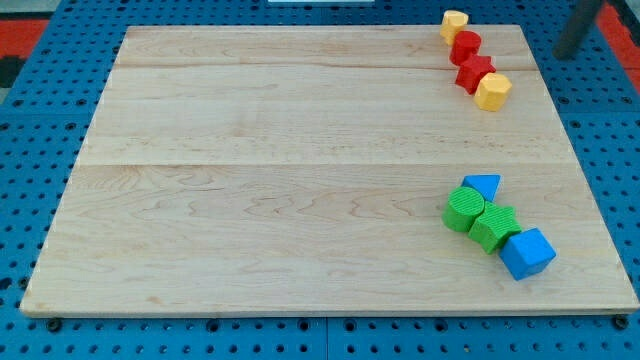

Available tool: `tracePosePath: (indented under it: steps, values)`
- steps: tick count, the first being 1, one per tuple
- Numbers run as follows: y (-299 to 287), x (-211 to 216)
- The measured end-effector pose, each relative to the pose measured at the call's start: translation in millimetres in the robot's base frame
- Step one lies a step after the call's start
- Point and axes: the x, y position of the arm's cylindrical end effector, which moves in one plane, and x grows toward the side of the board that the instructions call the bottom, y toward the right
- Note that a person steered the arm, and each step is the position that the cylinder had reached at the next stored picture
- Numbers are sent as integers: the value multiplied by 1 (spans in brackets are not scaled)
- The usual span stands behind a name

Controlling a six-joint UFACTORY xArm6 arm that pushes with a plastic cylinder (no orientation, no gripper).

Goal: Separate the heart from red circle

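Observation:
A yellow heart [455,22] lies at the board's top right corner, touching a red circle [465,46] just below it. A red star [475,73] and a yellow hexagon-like block [492,91] continue the same slanted line downward. My tip [564,54] is at the view's top right, just off the board's right edge. It is to the right of this line of blocks and touches none of them.
A second cluster sits at the lower right: a blue triangle [483,185], a green circle [463,209], a green star-like block [494,228] and a blue cube [527,253]. The wooden board [280,170] rests on a blue perforated table.

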Motion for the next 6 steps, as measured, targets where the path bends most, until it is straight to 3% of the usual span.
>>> tracePosePath:
  steps: [1, 3, 5, 6]
  values:
    - [-10, -21]
    - [-153, -20]
    - [-251, 42]
    - [-261, 93]
